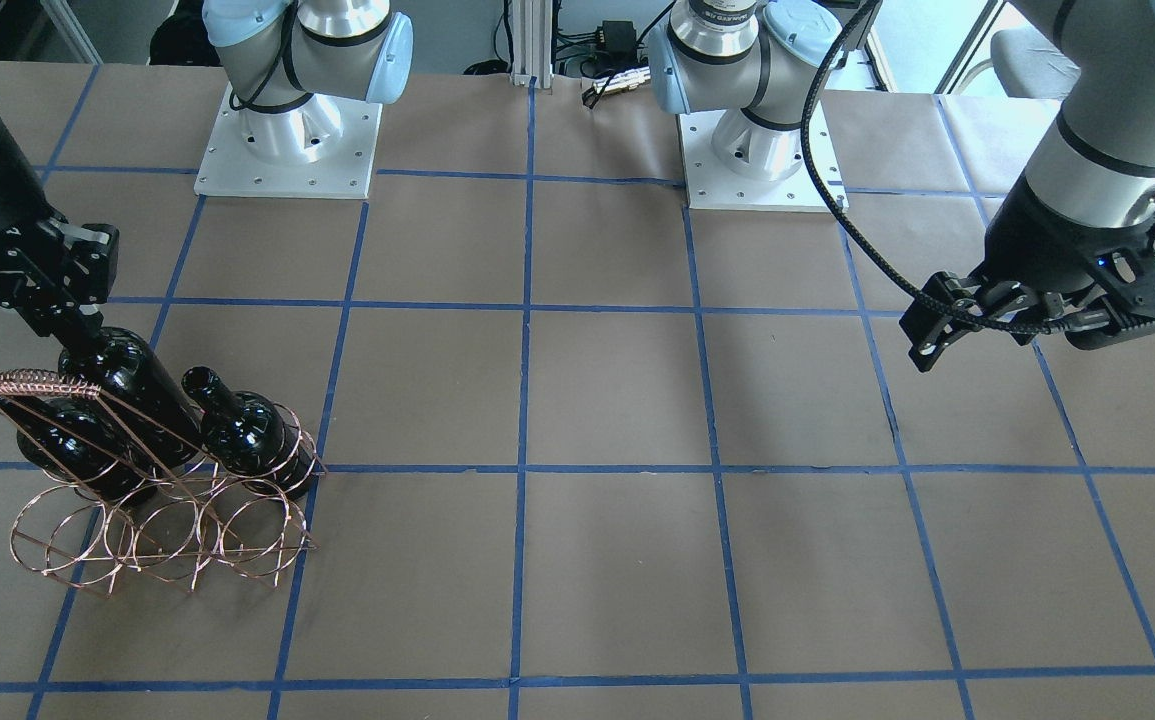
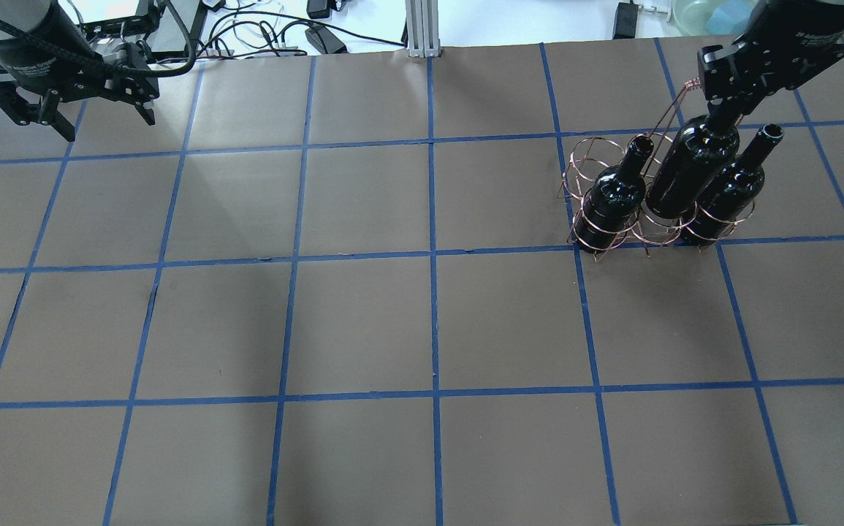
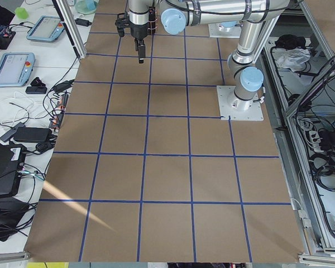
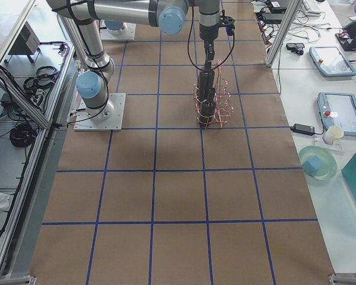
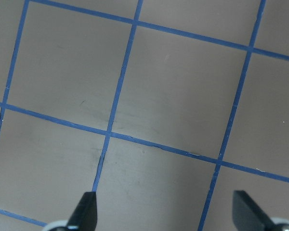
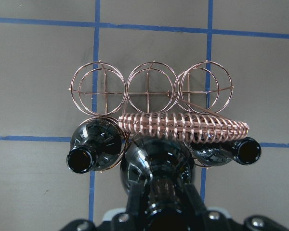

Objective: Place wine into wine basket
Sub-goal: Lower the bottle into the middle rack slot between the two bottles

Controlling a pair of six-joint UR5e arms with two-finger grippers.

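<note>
**Front-facing:** right gripper (image 1: 77, 320) is clamped on the neck of the wine (image 1: 137, 385). The bottle's lower end sits inside the wine basket (image 1: 172, 530), between 2 other bottles (image 1: 249, 432). Left gripper (image 1: 922, 345) hangs well apart, over the table (image 1: 617, 400).

**Overhead:** wine (image 2: 690, 172) is in the middle hoop of its row, 1 bottle on each side, its top higher than theirs. Can't tell if it is fully seated. Left gripper (image 2: 107, 126) has its jaws apart.

**Exterior left:** left gripper (image 3: 140, 53) points down at the table.

**Exterior right:** right gripper (image 4: 208, 50) is straight above the wine basket (image 4: 219, 110), with the wine (image 4: 206, 83) upright under it.

**Left wrist:** 2 fingertips (image 5: 86, 208) are spread wide, with table and blue tape (image 5: 118, 91) below.

**Right wrist:** jaws are shut on the neck of the wine (image 6: 156, 168). The braided handle (image 6: 183, 127) is just beyond it. 3 hoops in the far row show the table through them.
</note>
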